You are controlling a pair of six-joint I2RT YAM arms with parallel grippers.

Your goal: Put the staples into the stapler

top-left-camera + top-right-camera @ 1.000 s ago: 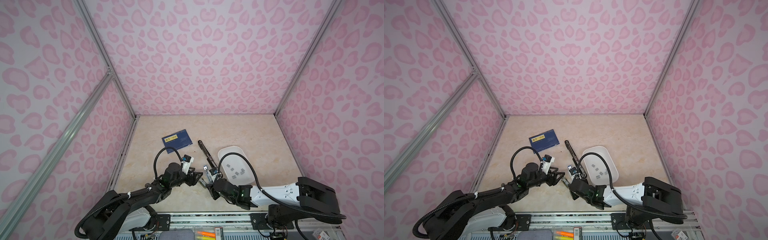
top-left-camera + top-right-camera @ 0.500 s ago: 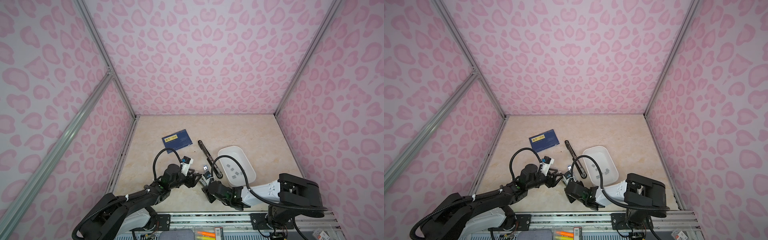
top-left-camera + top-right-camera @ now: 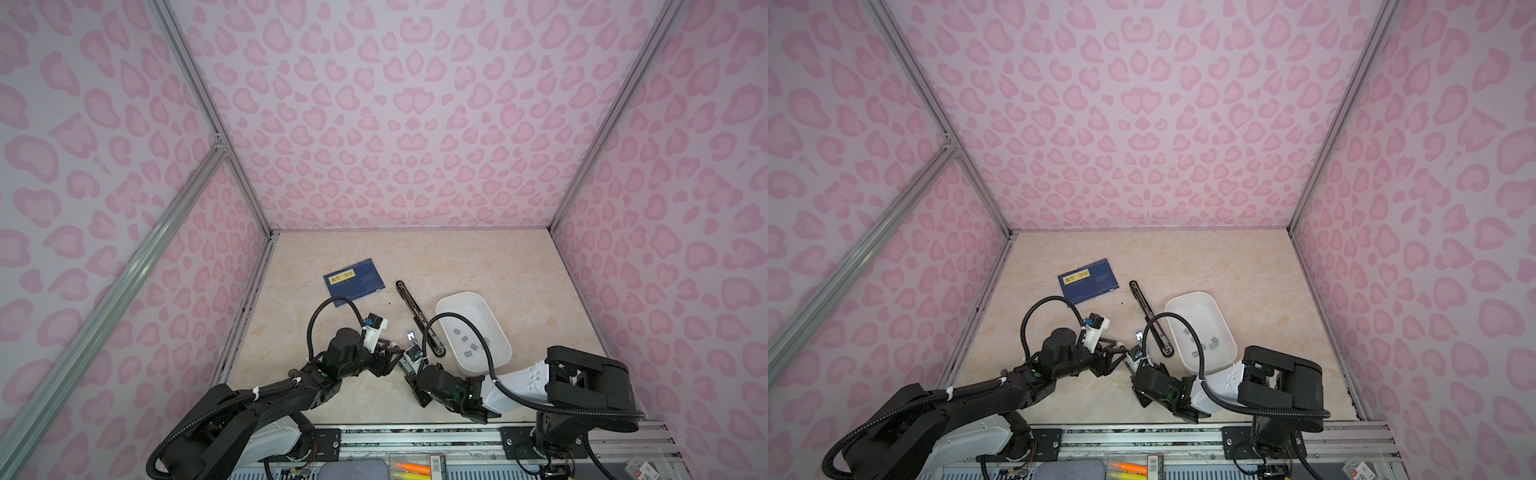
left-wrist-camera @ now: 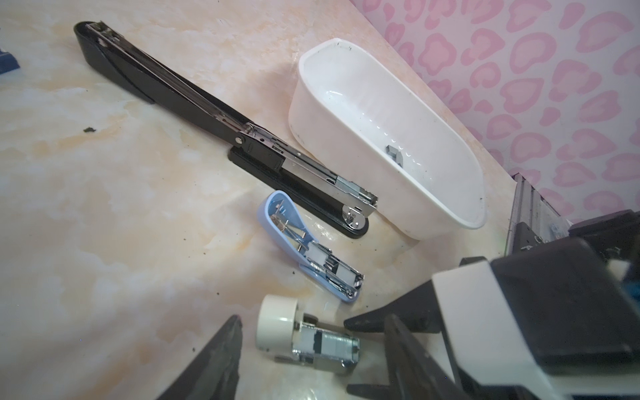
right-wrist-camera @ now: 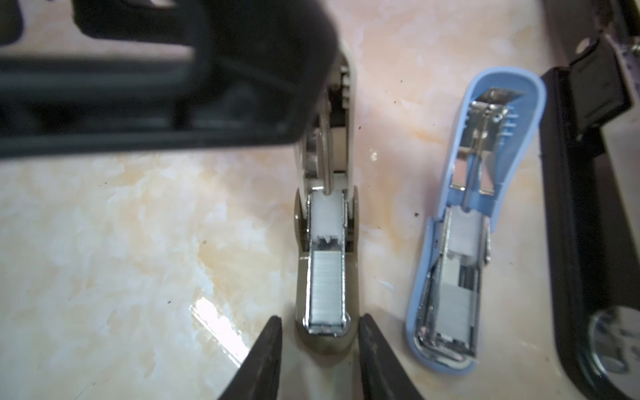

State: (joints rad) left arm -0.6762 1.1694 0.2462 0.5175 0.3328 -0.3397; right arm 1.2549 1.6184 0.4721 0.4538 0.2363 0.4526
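Two staplers, beige stapler and blue stapler, are lying open mid-frame carrying staples in their channels; right gripper is straddling the beige one, jaws unclamped, so closing is probably remaining.

Black-white arms, looped black cables

We are looking at a beige marble-patterned tabletop. Toward the back a blue card is lying flat. A long black stapler is stretching diagonally just beside a white plastic tub. Near its front end a small pale-blue stapler is lying open, and just beside that a small cream stapler is lying open too.
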